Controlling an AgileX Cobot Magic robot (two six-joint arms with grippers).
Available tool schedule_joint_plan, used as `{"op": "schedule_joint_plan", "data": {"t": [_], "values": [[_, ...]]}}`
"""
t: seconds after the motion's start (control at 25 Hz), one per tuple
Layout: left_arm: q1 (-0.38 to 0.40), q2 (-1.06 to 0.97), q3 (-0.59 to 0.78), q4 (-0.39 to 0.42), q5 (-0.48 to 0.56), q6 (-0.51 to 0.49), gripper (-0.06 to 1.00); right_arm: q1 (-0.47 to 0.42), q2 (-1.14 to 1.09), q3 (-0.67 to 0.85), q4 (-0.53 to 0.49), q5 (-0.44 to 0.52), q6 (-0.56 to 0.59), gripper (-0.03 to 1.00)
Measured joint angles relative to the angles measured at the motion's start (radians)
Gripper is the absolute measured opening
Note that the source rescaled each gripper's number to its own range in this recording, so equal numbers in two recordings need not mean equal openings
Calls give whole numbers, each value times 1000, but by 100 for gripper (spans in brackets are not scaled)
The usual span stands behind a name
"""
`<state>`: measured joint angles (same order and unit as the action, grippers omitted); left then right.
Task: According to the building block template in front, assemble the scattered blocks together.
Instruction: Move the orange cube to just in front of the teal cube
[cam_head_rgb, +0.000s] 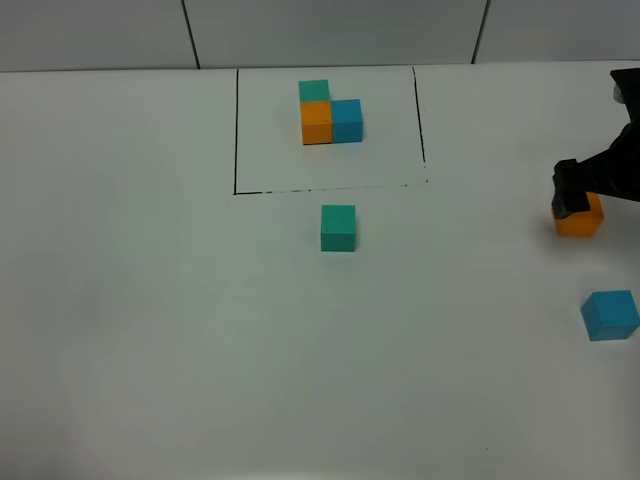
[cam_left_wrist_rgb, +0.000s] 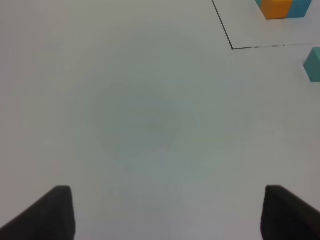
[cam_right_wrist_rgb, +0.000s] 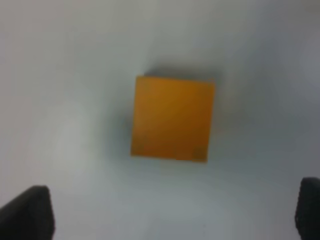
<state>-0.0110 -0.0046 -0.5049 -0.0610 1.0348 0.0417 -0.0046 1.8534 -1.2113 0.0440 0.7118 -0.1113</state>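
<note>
The left fingers (cam_left_wrist_rgb: 52, 215) are spread wide over the bare white surface (cam_head_rgb: 150, 350) and grasp nothing. Closest, on the right side, lies the blue cube (cam_head_rgb: 610, 315). A bit further is the orange cube (cam_head_rgb: 580, 222); the right fingers (cam_right_wrist_rgb: 27, 217) hang above it, released and wide apart, not closed on it. Near the middle stands the teal cube (cam_head_rgb: 338, 228), just before the black outline (cam_head_rgb: 236, 130). Farthest, inside this outline, is the template (cam_head_rgb: 330, 110): teal, orange and blue cubes touching in an L.

You see a blurred orange cube (cam_right_wrist_rgb: 172, 118) on the white table (cam_right_wrist_rgb: 65, 60); the right gripper (cam_right_wrist_rgb: 170, 220), fingertips (cam_right_wrist_rgb: 27, 212) spread wide, stands clear of it.
</note>
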Motion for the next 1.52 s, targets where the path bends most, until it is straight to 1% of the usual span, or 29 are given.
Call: {"op": "schedule_joint_plan", "data": {"t": [0.44, 0.72, 0.92, 1.0, 1.04, 1.16, 1.28, 1.36, 1.52], "values": [[0, 0, 0, 0, 1, 1, 70, 0, 196, -147, -2, 10, -21, 97], [0, 0, 0, 0, 1, 1, 70, -29, 252, -156, 11, -2, -24, 95], [0, 0, 0, 1, 1, 1, 70, -32, 252, -156, 28, -2, -30, 90], [0, 0, 0, 1, 1, 1, 70, -32, 252, -156, 29, -2, -30, 85], [0, 0, 0, 1, 1, 1, 70, -32, 252, -156, 29, -2, -30, 80], [0, 0, 0, 1, 1, 1, 70, -32, 252, -156, 29, 0, -31, 60], [0, 0, 0, 1, 1, 1, 70, -32, 252, -156, 30, 2, -30, 30], [0, 0, 0, 1, 1, 1, 70, -32, 252, -156, 30, 3, -28, 0], [0, 0, 0, 1, 1, 1, 70, -19, 249, -158, 43, 30, -21, 1]]}}
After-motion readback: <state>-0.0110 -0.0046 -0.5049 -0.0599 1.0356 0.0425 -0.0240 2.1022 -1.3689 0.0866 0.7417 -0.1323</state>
